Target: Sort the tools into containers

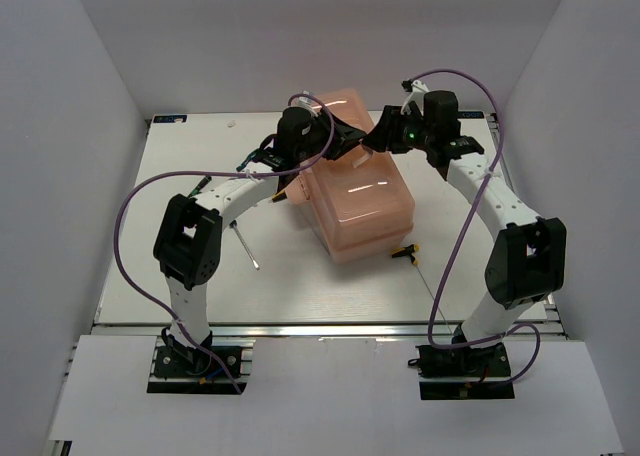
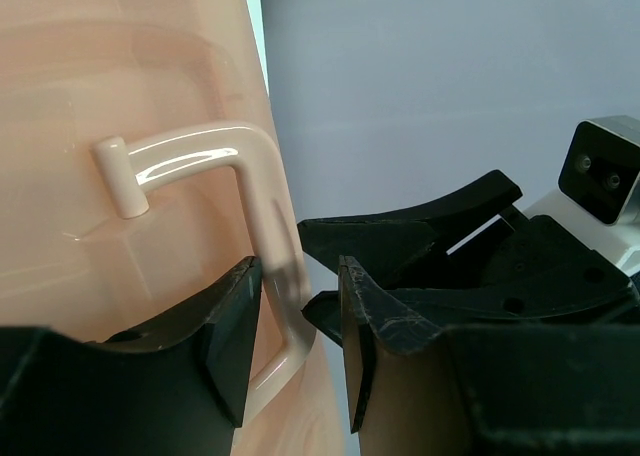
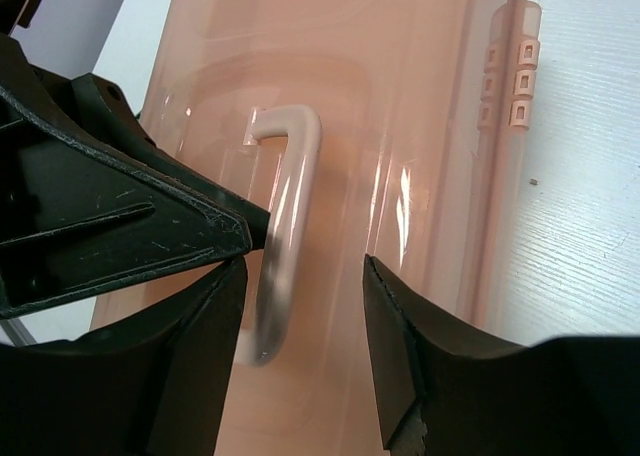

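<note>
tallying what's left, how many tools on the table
At least 3: a thin screwdriver left of the toolbox, a yellow-black handle close by its left side, a yellow-black key at its near right; more may be hidden.

Left claw (image 2: pixel 300 321) and right claw (image 3: pixel 305 306), both spread apart, face each other closely.

You'll see the toolbox (image 1: pixel 360 201) is glossy, see-through pink plastic, its handle (image 3: pixel 290 206) smooth cream plastic with bright glints. The right gripper (image 3: pixel 303 276) is matt black plastic, scuffed with fine scratches, and your tabletop (image 3: pixel 590 176) is matt white with a fine, wood-like grain.
</note>
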